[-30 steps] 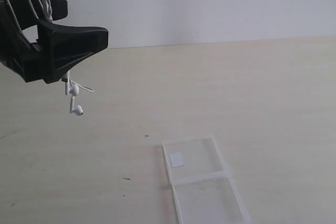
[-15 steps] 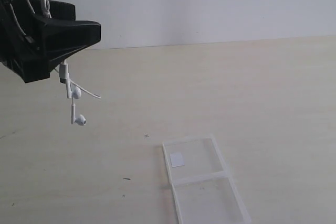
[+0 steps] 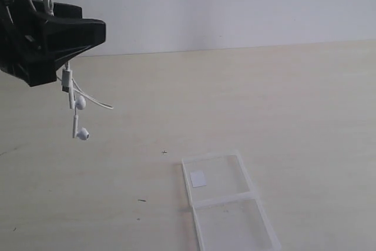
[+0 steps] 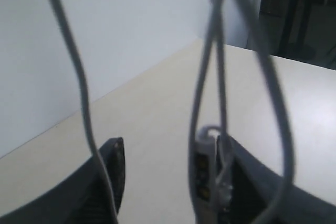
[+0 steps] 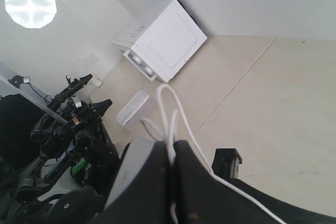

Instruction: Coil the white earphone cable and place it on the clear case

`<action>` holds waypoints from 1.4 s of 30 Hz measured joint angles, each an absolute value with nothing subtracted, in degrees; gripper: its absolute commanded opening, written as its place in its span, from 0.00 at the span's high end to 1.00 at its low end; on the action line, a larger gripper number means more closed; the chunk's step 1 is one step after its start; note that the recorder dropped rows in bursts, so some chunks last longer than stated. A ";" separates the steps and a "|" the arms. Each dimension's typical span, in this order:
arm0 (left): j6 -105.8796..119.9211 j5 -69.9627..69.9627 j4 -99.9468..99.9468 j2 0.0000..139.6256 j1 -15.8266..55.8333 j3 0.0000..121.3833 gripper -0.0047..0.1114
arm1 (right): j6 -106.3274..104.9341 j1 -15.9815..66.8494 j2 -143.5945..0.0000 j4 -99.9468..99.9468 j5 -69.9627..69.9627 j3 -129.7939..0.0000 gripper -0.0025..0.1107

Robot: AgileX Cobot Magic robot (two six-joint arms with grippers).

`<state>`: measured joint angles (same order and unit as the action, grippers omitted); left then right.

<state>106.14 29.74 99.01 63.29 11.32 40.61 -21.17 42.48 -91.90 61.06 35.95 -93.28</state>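
Cable aloft, case bare: the coiling step. At far left, high above the table (image 3: 294,116), the left gripper (image 3: 88,24) has its jaws spread partway. Several strands of the white earphone cable (image 4: 84,98) run between them, none visibly squeezed. The inline remote (image 3: 67,79) and two earbuds (image 3: 83,134) dangle just below this gripper, clear of the table. The strands climb out of the top of the exterior view. The right gripper (image 5: 170,148), seen only in its own wrist view, has its jaws pressed together, pinching looped cable strands. To the right and nearer lies the clear case (image 3: 229,227), opened flat, a white sticker (image 3: 198,178) on its far half, well apart from the cable. Judged stage: loops gathered but not secured, placement not begun. The next move likely calls for the left jaws to close on the whole bundle without losing a strand, then a carry rightward and down onto the case.
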 measured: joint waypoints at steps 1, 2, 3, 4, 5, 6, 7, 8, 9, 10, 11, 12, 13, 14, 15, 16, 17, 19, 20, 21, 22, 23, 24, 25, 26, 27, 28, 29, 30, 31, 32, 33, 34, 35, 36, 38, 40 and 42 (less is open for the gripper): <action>105.51 29.32 99.01 63.29 11.32 40.61 0.50 | -21.17 42.48 -91.90 61.06 35.95 -93.28 0.98; 104.62 28.88 99.01 63.29 11.32 40.61 0.50 | -21.17 42.48 -91.90 61.06 35.69 -93.28 0.98; 103.96 28.62 99.01 63.29 11.32 40.61 0.51 | -21.17 42.48 -91.90 61.06 35.51 -93.28 0.98; 103.40 28.33 99.12 63.29 11.32 40.61 0.51 | -21.17 42.48 -91.90 61.06 35.10 -93.28 0.98; 102.87 28.17 99.12 63.29 11.32 40.61 0.51 | -21.17 42.48 -91.90 61.14 34.80 -93.28 0.98; 102.56 28.06 99.12 63.29 11.32 40.61 0.51 | -21.17 42.48 -91.90 61.14 34.66 -93.28 0.98; 102.35 28.05 99.12 63.29 11.32 40.61 0.52 | -21.17 42.48 -91.90 61.14 34.35 -93.28 0.98; 102.24 27.73 99.12 63.29 11.32 40.61 0.54 | -21.17 42.48 -91.90 61.14 34.25 -93.28 0.98; 102.23 27.58 99.12 63.29 11.32 40.61 0.57 | -21.17 42.48 -91.90 61.14 34.02 -93.28 0.98; 102.12 27.32 99.12 63.29 11.32 40.61 0.61 | -21.17 42.48 -91.90 61.14 33.90 -93.28 0.98; 101.98 27.02 99.12 63.29 11.32 40.61 0.65 | -21.17 42.48 -91.90 61.14 33.78 -93.28 0.98; 101.98 26.74 99.12 63.29 11.32 40.61 0.68 | -21.17 42.48 -91.90 61.14 33.69 -93.28 0.98; 101.98 26.71 99.12 63.29 11.32 40.61 0.70 | -21.17 42.48 -91.90 61.14 33.54 -93.28 0.98; 101.98 26.62 99.12 63.29 11.32 40.61 0.72 | -21.17 42.48 -91.90 61.14 33.40 -93.28 0.98; 101.98 26.50 99.12 63.29 11.32 40.61 0.73 | -21.17 42.48 -91.90 61.14 33.41 -93.28 0.98; 101.98 26.50 99.12 63.29 11.32 40.61 0.73 | -21.17 42.48 -91.90 61.14 33.41 -93.28 0.98; 101.98 26.50 99.12 63.29 11.32 40.61 0.73 | -21.17 42.48 -91.90 61.14 33.30 -93.28 0.98; 101.98 26.50 99.12 63.29 11.32 40.61 0.73 | -21.17 42.48 -91.90 61.14 33.30 -93.28 0.98; 101.98 26.50 99.12 63.29 11.32 40.61 0.73 | -21.17 42.48 -91.90 61.14 33.30 -93.28 0.98; 101.98 26.50 99.12 63.29 11.32 40.61 0.73 | -21.17 42.48 -91.90 61.14 33.30 -93.28 0.98; 101.98 26.50 99.12 63.29 11.32 40.61 0.73 | -21.17 42.48 -91.90 61.14 33.30 -93.28 0.98; 101.98 26.50 99.12 63.29 11.32 40.61 0.73 | -21.17 42.48 -91.90 61.14 33.30 -93.28 0.98; 101.98 26.61 99.12 63.29 11.32 40.61 0.73 | -21.17 42.48 -91.90 61.14 33.30 -93.28 0.98; 101.98 26.74 99.12 63.29 11.32 40.61 0.73 | -21.17 42.48 -91.90 61.14 33.30 -93.28 0.98; 101.98 26.87 99.12 63.29 11.32 40.61 0.74 | -21.17 42.48 -91.90 61.14 33.30 -93.28 0.98; 101.90 26.87 99.12 63.29 11.32 40.61 0.75 | -21.17 42.48 -91.90 61.14 33.30 -93.28 0.98; 101.76 26.87 99.25 63.29 11.32 40.61 0.78 | -21.17 42.48 -91.90 61.14 33.30 -93.28 0.98; 101.76 26.87 99.25 63.29 11.32 40.61 0.82 | -21.17 42.48 -91.90 61.14 33.30 -93.28 0.98; 101.66 26.87 99.25 63.29 11.32 40.61 0.85 | -21.17 42.48 -91.90 61.14 33.30 -93.28 0.98; 101.52 26.87 99.25 63.29 11.32 40.61 0.91 | -21.17 42.48 -91.90 61.14 33.30 -93.28 0.98; 101.53 26.87 99.25 63.29 11.32 40.61 0.94 | -21.17 42.48 -91.90 61.14 33.30 -93.28 0.98; 101.53 26.87 99.25 63.29 11.32 40.61 0.96 | -21.17 42.48 -91.90 61.14 33.30 -93.28 0.98; 101.53 26.67 99.25 63.29 11.32 40.61 0.96 | -21.17 42.48 -91.90 61.14 33.30 -93.28 0.98; 101.53 26.53 99.25 63.29 11.32 40.61 0.96 | -21.17 42.48 -91.90 61.14 33.30 -93.28 0.98; 101.38 26.02 99.25 63.29 11.32 40.61 0.96 | -21.06 42.48 -91.90 60.55 33.19 -93.28 0.98; 100.83 25.21 99.25 63.29 11.32 40.61 0.96 | -20.81 42.48 -91.90 59.55 32.97 -93.28 0.98; 100.42 24.84 99.25 63.29 11.32 40.61 0.96 | -19.88 42.48 -91.90 57.61 32.97 -93.28 0.98; 100.42 24.84 99.25 63.29 11.32 40.61 0.96 | -18.07 42.48 -91.90 54.51 32.97 -93.28 0.98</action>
<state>100.42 24.84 99.25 63.29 11.32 40.61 -18.07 42.48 -91.90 54.51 32.97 -93.28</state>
